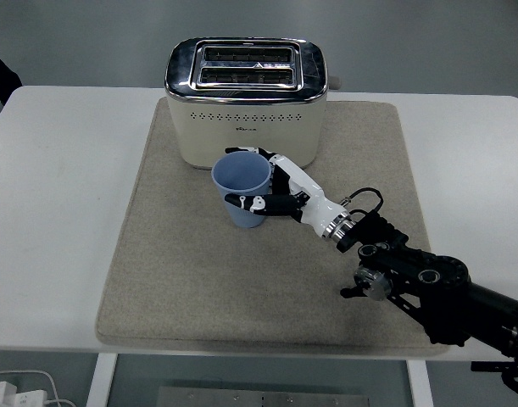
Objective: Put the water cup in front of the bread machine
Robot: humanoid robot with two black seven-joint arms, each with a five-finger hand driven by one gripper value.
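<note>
Head view: the bread machine [246,102] is a cream-coloured two-slot toaster with rounded corners, a mirror-bright chrome top and a row of small vent holes across its front face. Below those holes sits a small dark mark, probably a brand name, too small to read. It stands at the far edge of a beige, felt-like rectangular mat [157,280] that covers the middle of the white table [55,212].

The water cup [241,187] is pale blue, smooth plastic by the look of it, a plain tapered tumbler wider at the rim than at the base. It stands upright, its long axis vertical and its open mouth facing up, showing an empty inside. It rests on the mat just in front of the toaster's front face, roughly at that face's middle.

The right hand [280,191], white-shelled with black joints, comes in from the table's near right corner on a black arm. Its fingers curl around the cup's right side, thumb across the near wall, closed on it.
</note>
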